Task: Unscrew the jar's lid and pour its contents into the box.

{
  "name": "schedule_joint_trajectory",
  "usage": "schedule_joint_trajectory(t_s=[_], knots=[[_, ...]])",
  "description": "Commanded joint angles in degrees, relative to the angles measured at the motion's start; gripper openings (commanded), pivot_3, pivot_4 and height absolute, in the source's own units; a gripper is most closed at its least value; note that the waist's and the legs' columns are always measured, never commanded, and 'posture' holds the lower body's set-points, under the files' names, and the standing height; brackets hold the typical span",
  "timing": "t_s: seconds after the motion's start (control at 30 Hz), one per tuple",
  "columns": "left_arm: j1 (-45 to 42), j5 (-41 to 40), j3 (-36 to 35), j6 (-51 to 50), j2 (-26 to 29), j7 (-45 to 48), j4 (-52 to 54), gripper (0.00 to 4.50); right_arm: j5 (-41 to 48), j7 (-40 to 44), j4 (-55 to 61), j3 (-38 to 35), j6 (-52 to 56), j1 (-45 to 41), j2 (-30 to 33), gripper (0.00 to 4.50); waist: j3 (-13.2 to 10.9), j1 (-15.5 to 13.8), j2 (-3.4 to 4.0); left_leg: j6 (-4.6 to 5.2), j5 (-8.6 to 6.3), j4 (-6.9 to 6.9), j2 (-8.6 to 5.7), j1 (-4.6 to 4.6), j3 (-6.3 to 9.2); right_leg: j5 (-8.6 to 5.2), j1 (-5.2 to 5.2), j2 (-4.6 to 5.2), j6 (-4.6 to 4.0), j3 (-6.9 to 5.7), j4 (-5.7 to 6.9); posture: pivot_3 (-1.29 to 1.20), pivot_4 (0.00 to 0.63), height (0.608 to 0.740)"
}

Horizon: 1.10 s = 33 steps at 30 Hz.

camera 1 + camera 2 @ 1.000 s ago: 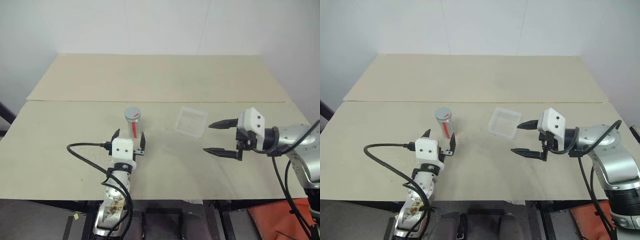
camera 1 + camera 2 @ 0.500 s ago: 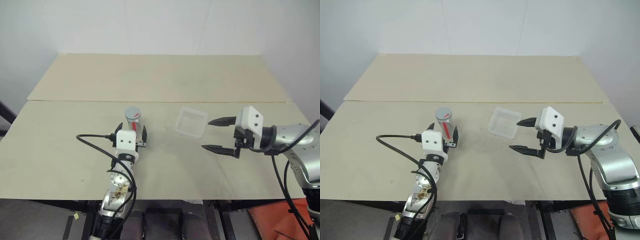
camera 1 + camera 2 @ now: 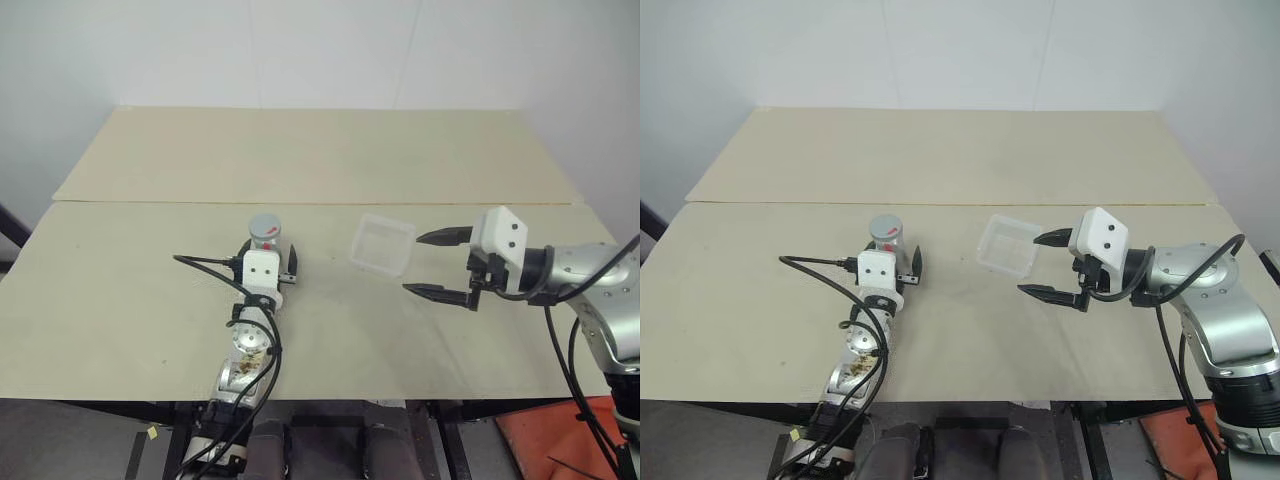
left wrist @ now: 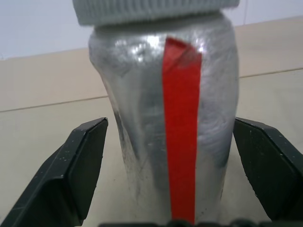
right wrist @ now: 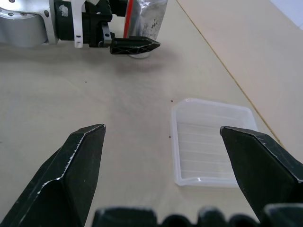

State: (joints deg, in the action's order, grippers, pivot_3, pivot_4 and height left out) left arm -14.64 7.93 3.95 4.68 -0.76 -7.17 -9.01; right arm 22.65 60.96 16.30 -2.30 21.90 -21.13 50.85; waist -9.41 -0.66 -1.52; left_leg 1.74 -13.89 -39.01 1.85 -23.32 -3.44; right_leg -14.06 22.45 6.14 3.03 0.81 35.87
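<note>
Jar (image 4: 175, 137), lid (image 3: 264, 226) still screwed on, stands upright on the table (image 3: 320, 160) between the left gripper's (image 3: 270, 272) spread fingers, untouched. Right gripper (image 3: 430, 264), fingers wide apart, hovers just beside the clear box (image 3: 381, 243)

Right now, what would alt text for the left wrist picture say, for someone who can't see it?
A silvery jar with a vertical red stripe stands upright on a beige table, close up, between the two black fingers of the open left gripper, which are not touching it. Its ridged grey lid is on.
</note>
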Motion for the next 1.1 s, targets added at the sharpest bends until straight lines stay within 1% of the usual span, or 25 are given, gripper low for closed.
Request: schedule_joint_trajectory(t_s=[0.03, 0.07, 0.17, 0.3, 0.4, 0.53, 0.6, 0.73, 0.8, 0.9, 0.97, 1.03, 1.1], knots=[[-0.83, 0.54, -0.18, 2.18, -0.22, -0.89, 0.40, 4.47, -0.24, -0.30, 0.46, -0.75, -0.60, -0.99, 0.07, 4.50, 0.00, -0.01, 0.00, 0.00, 0.00, 0.00, 0.00, 0.01, 0.00, 0.00, 0.00, 0.00, 0.00, 0.00, 0.00, 0.00, 0.150, 0.740], [-0.88, 0.48, -0.14, 2.58, -0.15, -0.79, 0.05, 4.47, -0.32, -0.28, 0.36, -0.71, -0.69, -1.03, 0.03, 4.50, 0.00, -0.02, 0.00, 0.00, 0.00, 0.00, 0.00, 0.01, 0.00, 0.00, 0.00, 0.00, 0.00, 0.00, 0.01, 0.00, 0.150, 0.740], [-1.29, 0.70, 0.01, 3.32, -0.02, -0.80, -1.05, 3.89, -0.66, -0.27, 0.04, -0.52, -0.93, -1.25, -0.02, 4.50, 0.00, -0.02, 0.00, 0.00, 0.00, 0.00, 0.00, 0.01, 0.00, 0.00, 0.00, 0.00, 0.00, 0.00, 0.01, 0.00, 0.150, 0.740], [-1.63, 1.48, -0.01, 3.21, -0.11, -1.77, -1.53, 2.61, -0.90, -0.15, -0.22, -0.47, -1.13, -1.39, -0.18, 4.50, 0.00, -0.02, 0.00, 0.00, 0.00, 0.00, 0.00, 0.01, -0.01, 0.00, 0.00, 0.00, 0.00, 0.00, 0.01, 0.00, 0.150, 0.740], [-1.66, 2.05, 0.00, 3.17, -0.17, -2.27, -1.55, 2.11, -1.06, 0.04, -0.47, -0.48, -1.36, -1.41, -0.28, 4.50, 0.00, 0.12, 0.00, 0.00, 0.00, 0.00, 0.00, 0.02, -0.01, 0.00, 0.00, 0.00, 0.00, 0.01, 0.01, 0.00, 0.150, 0.740], [-2.15, 0.90, -0.34, 4.29, 0.25, -0.98, -2.30, 2.07, -1.15, 0.16, -0.48, -0.46, -1.56, -1.20, -0.43, 4.50, 0.00, 0.06, 0.00, 0.00, 0.00, 0.01, 0.00, 0.02, -0.01, 0.00, 0.01, 0.00, 0.00, 0.00, 0.02, 0.00, 0.150, 0.740], [-2.69, -0.58, -0.42, 5.15, 0.90, 1.33, -2.08, 2.07, -1.19, -0.01, -0.20, -0.40, -1.43, -1.15, -0.65, 4.50, 0.00, 0.01, 0.00, 0.00, 0.00, 0.00, 0.00, 0.01, -0.01, 0.01, 0.00, 0.01, 0.01, 0.01, 0.02, 0.00, 0.150, 0.740], [-2.06, -5.03, -1.71, 3.07, 2.38, 6.35, 2.65, 2.07, -0.68, -1.33, 0.84, -0.83, -0.67, -1.51, -1.68, 4.50, 0.00, 0.06, 0.00, 0.00, 0.00, 0.00, 0.01, 0.01, -0.01, 0.01, 0.01, 0.00, 0.01, 0.00, 0.02, 0.00, 0.150, 0.740], [-0.92, -9.26, -1.91, -2.00, 3.50, 10.76, 8.43, 2.07, 1.22, -3.57, 2.35, -1.70, 1.01, -2.47, -3.77, 4.50, -0.01, 0.22, -0.01, 0.00, 0.00, 0.00, 0.02, -0.01, -0.01, 0.01, 0.03, 0.00, 0.01, 0.00, 0.02, 0.00, 0.150, 0.740], [0.64, -18.81, -2.16, -14.89, 7.04, 19.07, 19.33, 2.07, 5.33, -9.61, 5.43, -2.59, 5.25, -4.99, -9.60, 4.50, 0.00, 0.59, 0.00, -0.02, 0.01, 0.01, 0.06, -0.04, 0.00, 0.01, 0.11, -0.01, 0.00, 0.01, 0.10, 0.00, 0.150, 0.740], [1.12, -23.71, -2.58, -21.93, 9.00, 21.78, 24.97, 2.07, 7.44, -13.63, 7.03, -2.92, 8.39, -6.16, -13.11, 4.50, 0.00, 0.70, 0.01, -0.07, 0.04, 0.02, 0.06, -0.05, 0.02, 0.00, 0.15, -0.02, 0.00, 0.02, 0.15, 0.00, 0.150, 0.740], [1.08, -26.65, -2.00, -27.93, 12.97, 25.87, 29.31, 2.07, 9.14, -18.39, 9.29, -2.33, 11.43, -6.76, -17.08, 4.50, 0.00, 0.71, 0.01, -0.07, 0.04, 0.02, 0.06, -0.06, 0.05, 0.00, 0.13, -0.02, 0.00, 0.01, 0.13, 0.00, 0.150, 0.740], [0.60, -29.19, -1.37, -32.66, 17.29, 30.33, 31.95, 2.07, 8.99, -23.40, 12.07, -0.21, 13.78, -7.35, -20.93, 4.50, 0.01, 0.77, 0.03, -0.07, 0.04, 0.02, 0.05, -0.06, 0.07, 0.00, 0.14, -0.03, 0.00, -0.01, 0.14, 0.00, 0.150, 0.740]])
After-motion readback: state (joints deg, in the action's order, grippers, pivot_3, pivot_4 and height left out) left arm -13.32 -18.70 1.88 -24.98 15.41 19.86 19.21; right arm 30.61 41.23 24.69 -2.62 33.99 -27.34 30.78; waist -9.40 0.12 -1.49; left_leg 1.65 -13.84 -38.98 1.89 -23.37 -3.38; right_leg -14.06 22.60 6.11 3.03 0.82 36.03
